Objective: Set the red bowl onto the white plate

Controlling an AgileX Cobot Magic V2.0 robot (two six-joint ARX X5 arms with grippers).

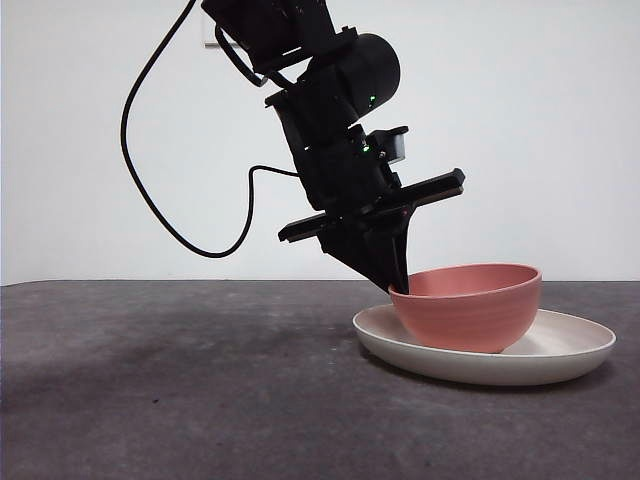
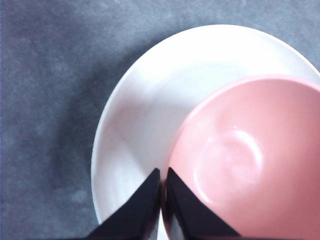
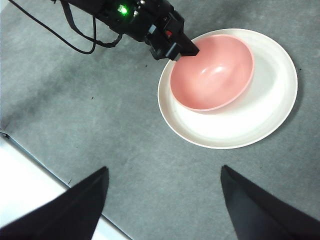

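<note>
**Now resting on plate, rim pinched**

Firmly clamped on the bowl (image 1: 468,308) by the left gripper (image 1: 398,285), one jaw inside the rim and one outside, the wall pinched thin between them. Seen from the front as a dark arm reaching down from the upper left, tilted, tips meeting the rim on its left side. Confirmed in the left wrist view: left gripper (image 2: 163,184) closed narrow on the bowl (image 2: 250,160), jaws nearly touching with only the pink wall between.

Sitting tilted inside the plate (image 1: 560,358), rim lower on the left gripper's side, off centre and toward the side nearest the left arm. Bare plate (image 2: 135,120) showing as a wide crescent beside the bowl in the left wrist view.

From the right wrist view: bowl (image 3: 212,72) lying in the part of the plate (image 3: 250,125) closest to the left gripper (image 3: 192,50), a broad white band left free on the opposite side. Plate flat on the grey table (image 3: 90,115). Black cable (image 1: 150,170) looping out beside the left arm.

Hanging well apart from plate and bowl, the right gripper (image 3: 164,192), jaws spread wide, holding nothing, over bare table.
</note>
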